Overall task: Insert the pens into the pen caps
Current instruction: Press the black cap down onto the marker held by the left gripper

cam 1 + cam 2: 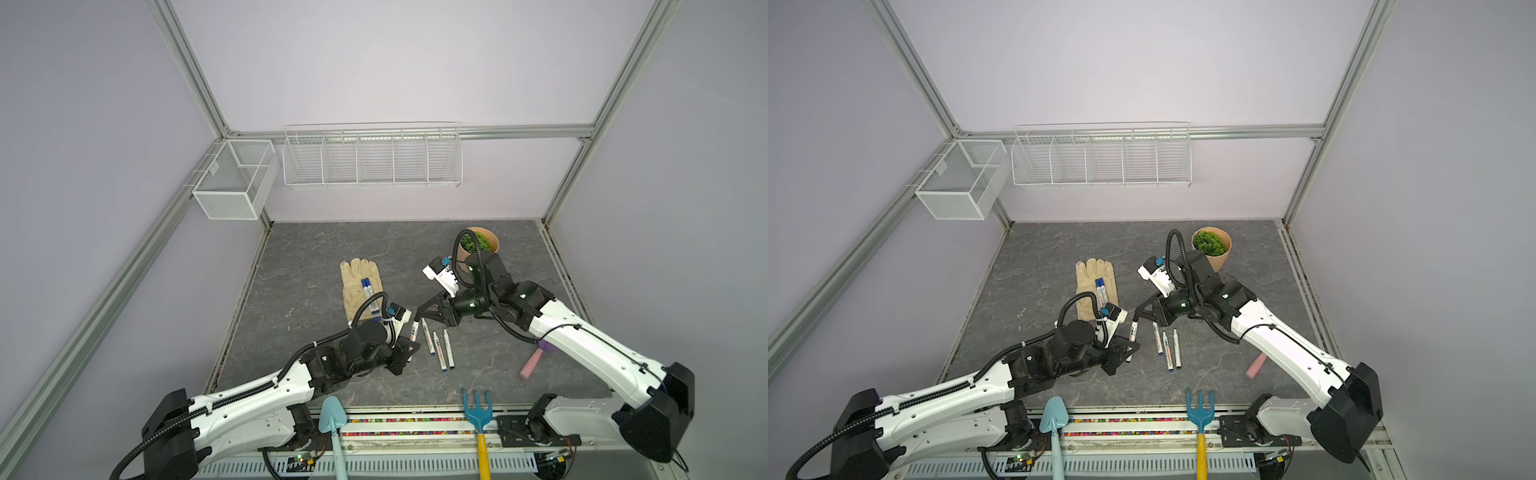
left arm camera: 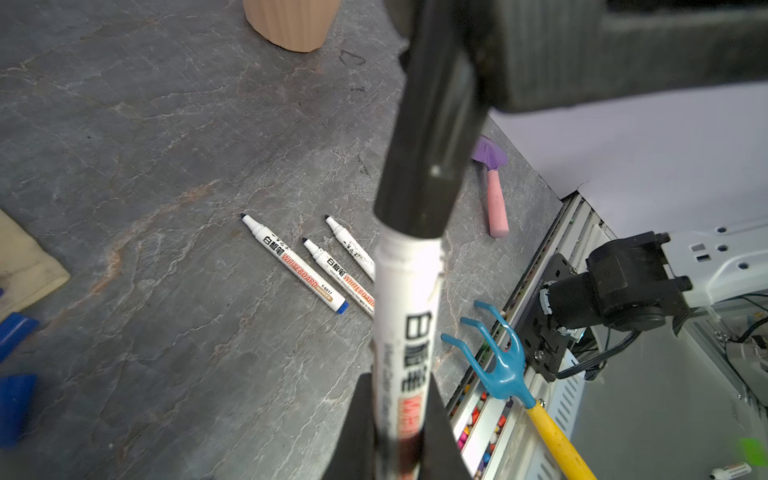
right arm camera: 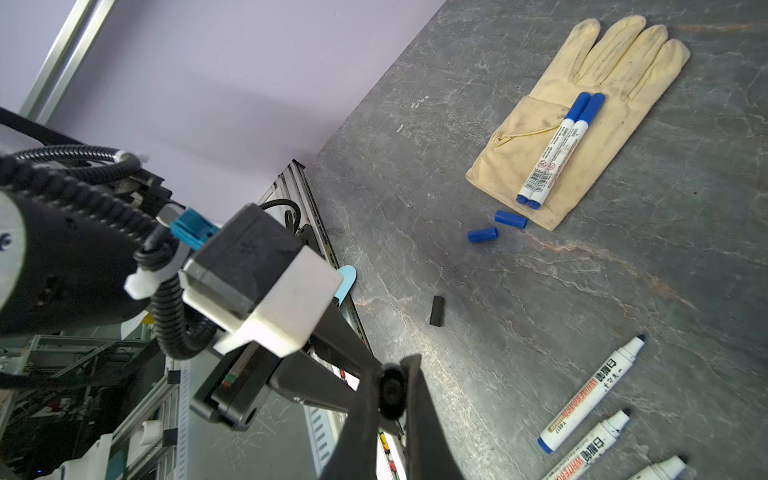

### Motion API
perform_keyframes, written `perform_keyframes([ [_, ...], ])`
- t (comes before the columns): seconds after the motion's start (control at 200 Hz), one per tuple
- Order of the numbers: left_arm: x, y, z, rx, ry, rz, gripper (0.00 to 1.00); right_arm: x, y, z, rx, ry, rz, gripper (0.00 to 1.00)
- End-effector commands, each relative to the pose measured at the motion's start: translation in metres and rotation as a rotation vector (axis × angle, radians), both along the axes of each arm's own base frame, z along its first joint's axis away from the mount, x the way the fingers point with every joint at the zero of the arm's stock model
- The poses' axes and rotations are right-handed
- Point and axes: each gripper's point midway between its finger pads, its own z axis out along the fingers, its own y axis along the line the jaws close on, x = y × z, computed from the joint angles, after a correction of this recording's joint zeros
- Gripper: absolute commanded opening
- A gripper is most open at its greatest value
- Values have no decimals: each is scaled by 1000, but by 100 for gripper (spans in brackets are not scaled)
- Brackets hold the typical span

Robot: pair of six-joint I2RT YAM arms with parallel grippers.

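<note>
Pen [image 2: 409, 316] gripped by closed left hand [image 2: 395, 440] above bench [image 1: 311, 270], its tip inside black cap [image 2: 428, 137] pinched in closed right hand [image 3: 392, 374]; three bare pens [image 1: 438, 349] lie on bench just beside

Pale lilac walls [image 1: 395, 62] close the space on three sides, plain and evenly lit, with no hard shadows. Silver metal posts [image 1: 189, 70] run up the corners, and a bar [image 1: 519, 132] of the same metal crosses the back wall. A white wire rack [image 1: 372, 156] with five compartments hangs from that bar. A white mesh box [image 1: 232, 183] — divided inside — hangs on the left wall just beside it. Below lies a dark grey table top [image 1: 299, 257], veined like stone. Along its near edge runs a metal rail [image 1: 407, 427] holding lines of small coloured bits, and nearer still a slotted strip [image 1: 374, 465].
</note>
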Motion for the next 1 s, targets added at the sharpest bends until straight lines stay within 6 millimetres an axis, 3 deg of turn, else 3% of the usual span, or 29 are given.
perform_keyframes([
  [0.0,66,23,54,-149,-185,322,0,-79,-15,-19,-114,188,195,7],
  [0.255,52,19,73,-234,-377,267,0,-68,-10,-4,-117,87,196,7],
  [0.645,39,18,70,-189,-514,208,0,-48,-10,10,-206,-5,179,7],
  [0.995,34,16,67,-130,-553,166,0,-44,-19,-4,-351,-53,172,7],
])
